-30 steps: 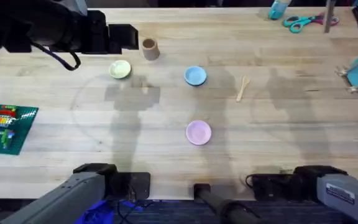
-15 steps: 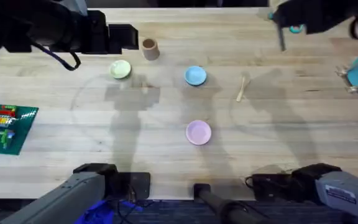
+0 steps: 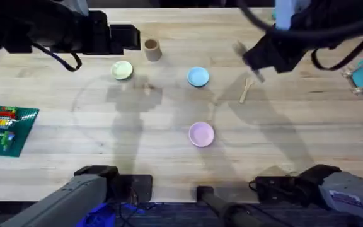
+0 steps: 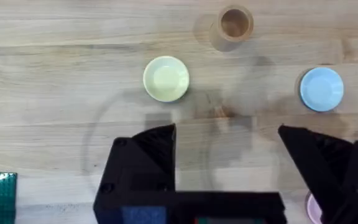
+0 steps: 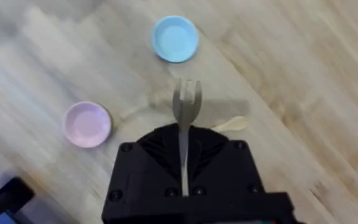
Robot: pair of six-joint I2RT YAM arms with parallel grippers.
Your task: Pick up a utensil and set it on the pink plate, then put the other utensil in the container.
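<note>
Right gripper, clamped on the fork handle with tines out, hangs above the table's far-right part; the thin pinch may let it swivel or drop short of the pink plate mid-table.

The overhead camera sits above the 2 arm bases and looks down and forward across the whole wooden table. The left wrist camera looks almost straight down from well above the tabletop, sharing the yellow plate, tan cup and blue plate with the overhead. The right wrist camera, also high, faces down past the fork in its fingers, sharing the blue plate and pink plate with the overhead.
</note>
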